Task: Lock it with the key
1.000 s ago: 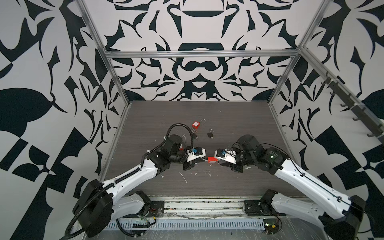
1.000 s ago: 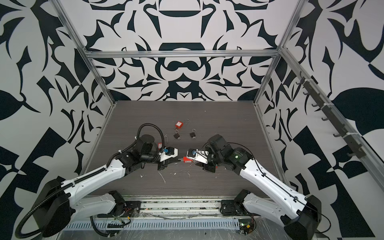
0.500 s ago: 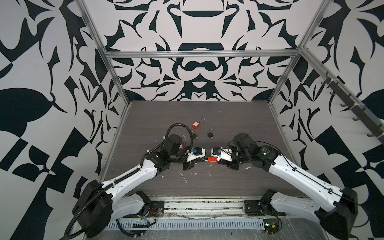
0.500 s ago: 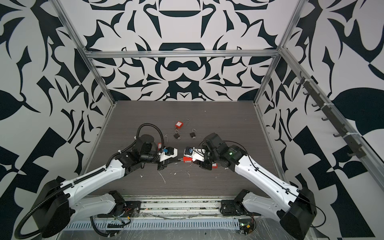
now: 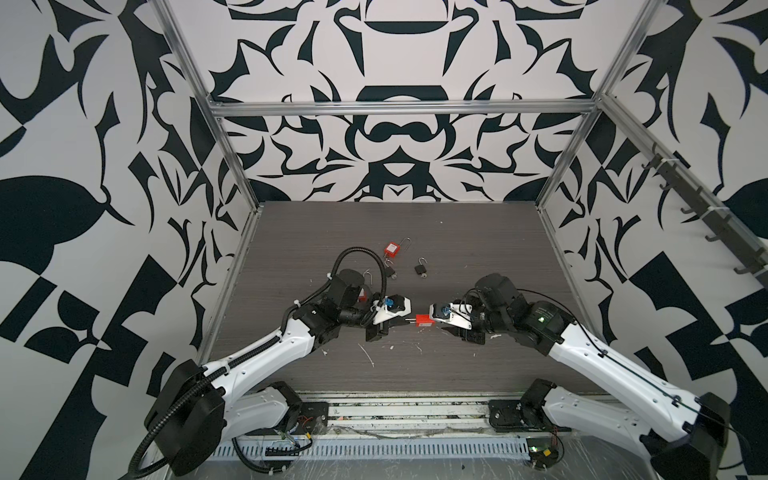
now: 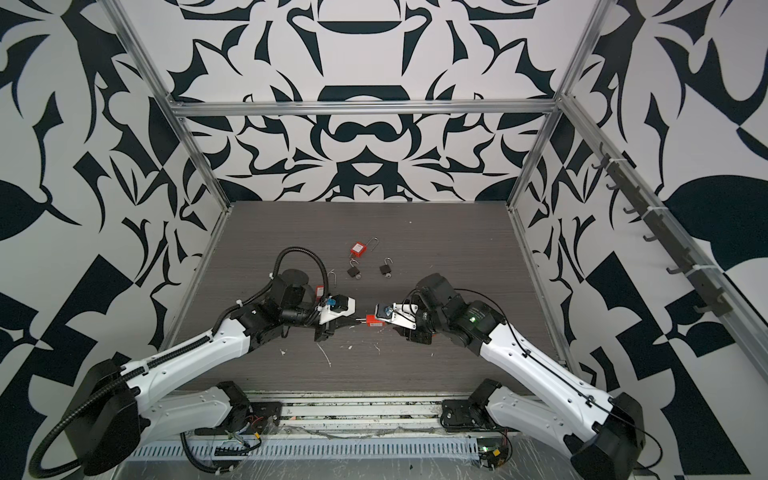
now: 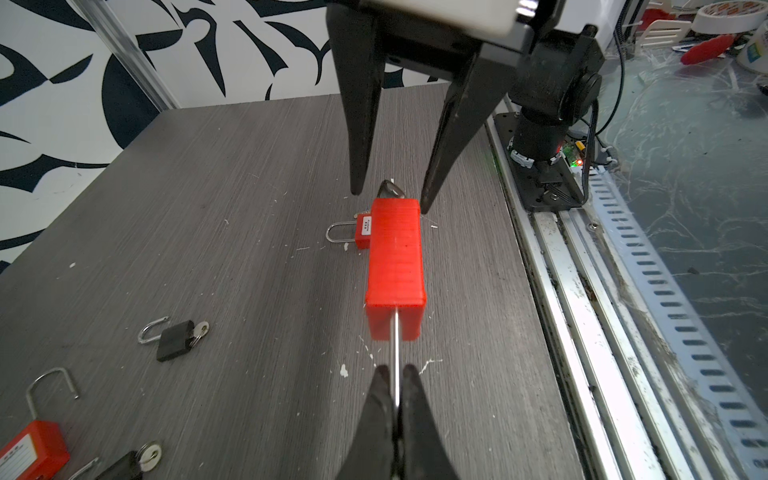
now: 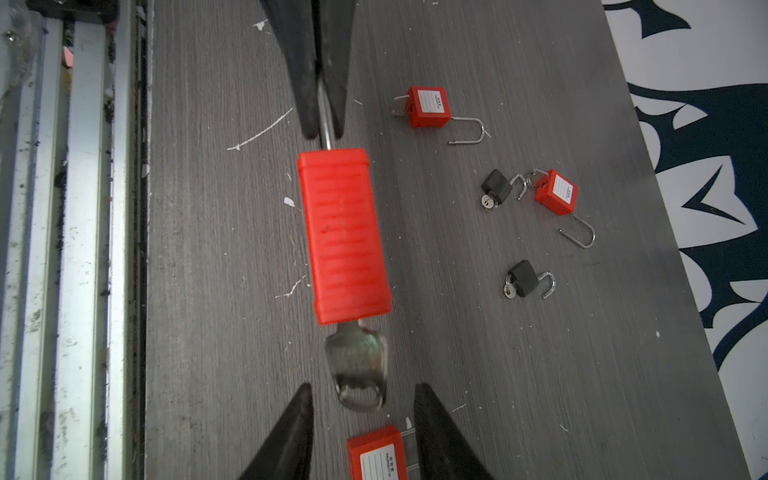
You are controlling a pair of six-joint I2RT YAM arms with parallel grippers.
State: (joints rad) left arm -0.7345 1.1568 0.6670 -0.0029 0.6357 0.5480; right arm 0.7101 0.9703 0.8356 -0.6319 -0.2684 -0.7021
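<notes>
My left fingers (image 7: 386,399) are pinched narrow on the shackle (image 7: 397,345), holding the red padlock (image 7: 395,257) over the bench (image 7: 208,208); my right fingers (image 8: 297,424) stand apart either side of the key (image 8: 359,365) in its far end, gripping nothing; closing off-centre could skew the key or twist the shackle loose; spare padlocks (image 5: 392,248) lie beyond

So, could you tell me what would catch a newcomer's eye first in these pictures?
The red padlock stands out, held above the table by the left gripper, shut on its shackle. A key sticks out of its other end, between the open jaws of the right gripper. Behind them, loose padlocks lie on the table with shackles open.
</notes>
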